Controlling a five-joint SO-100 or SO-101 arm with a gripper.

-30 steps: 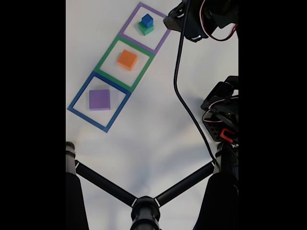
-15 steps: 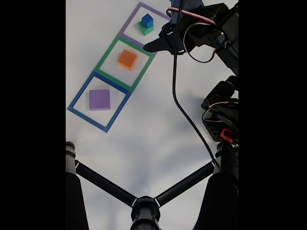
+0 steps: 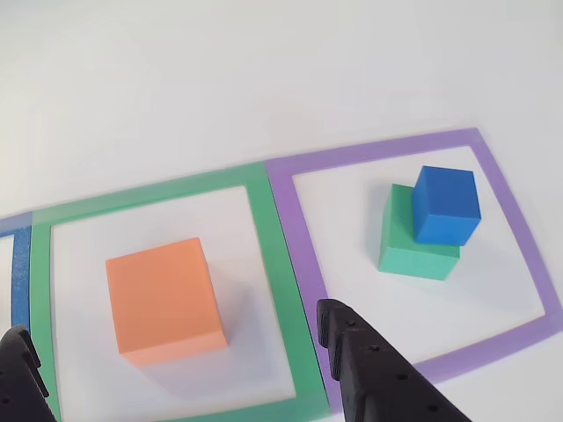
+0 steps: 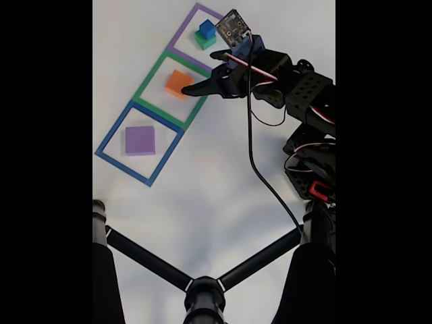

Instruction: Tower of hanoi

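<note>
The tower of hanoi is spread over three tape squares. The purple block (image 4: 140, 140) lies alone in the blue outline. The orange block (image 3: 163, 294) (image 4: 176, 81) sits in the green outline. In the purple outline, the blue block (image 3: 447, 205) (image 4: 206, 28) rests on the green block (image 3: 418, 246) (image 4: 204, 42). My gripper (image 3: 171, 321) (image 4: 201, 79) hangs open above the orange block. In the other view, one black finger (image 3: 369, 369) is to the block's right and the other (image 3: 18, 365) to its left. Nothing is held.
The purple tape outline (image 3: 286, 229), green tape outline (image 3: 264, 220) and blue tape outline (image 4: 108, 138) run in a diagonal row on the white table. The arm's base (image 4: 314, 169) and cable (image 4: 260, 162) stand at the right. Black tripod legs (image 4: 202, 290) cross the bottom.
The arm has swung down and left from the upper right corner, bringing the gripper over the orange block. The blocks have not moved.
</note>
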